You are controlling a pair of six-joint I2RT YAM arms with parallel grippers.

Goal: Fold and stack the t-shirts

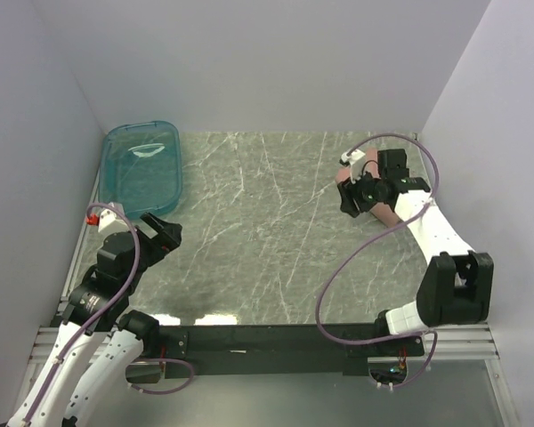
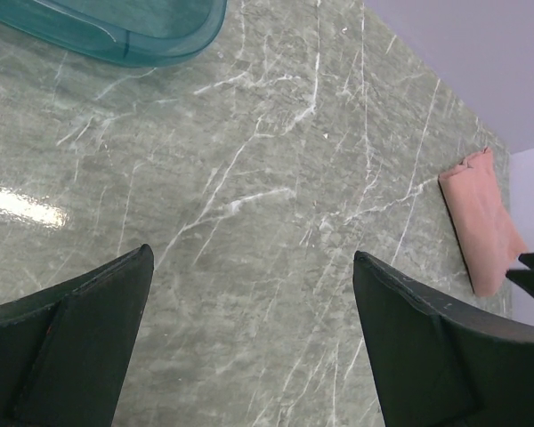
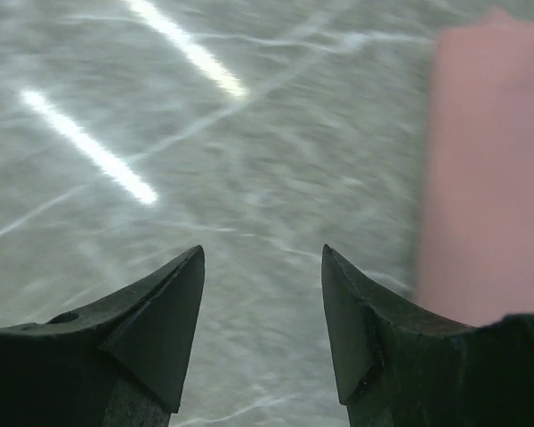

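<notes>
On the marble table, the t-shirt at two o'clock looks soft and light, best pinched at an edge; left gripper and right gripper stand apart, empty.

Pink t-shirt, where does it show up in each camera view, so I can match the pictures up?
Top external: the pink t-shirt lies at the far right of the table, partly hidden under the right arm.
Left wrist: the t-shirt is a narrow folded bundle at the right edge, about mid height.
Right wrist: the t-shirt is a blurred pink band down the right side.
Shared landmark: the green marbled table under it in all three views.
</notes>
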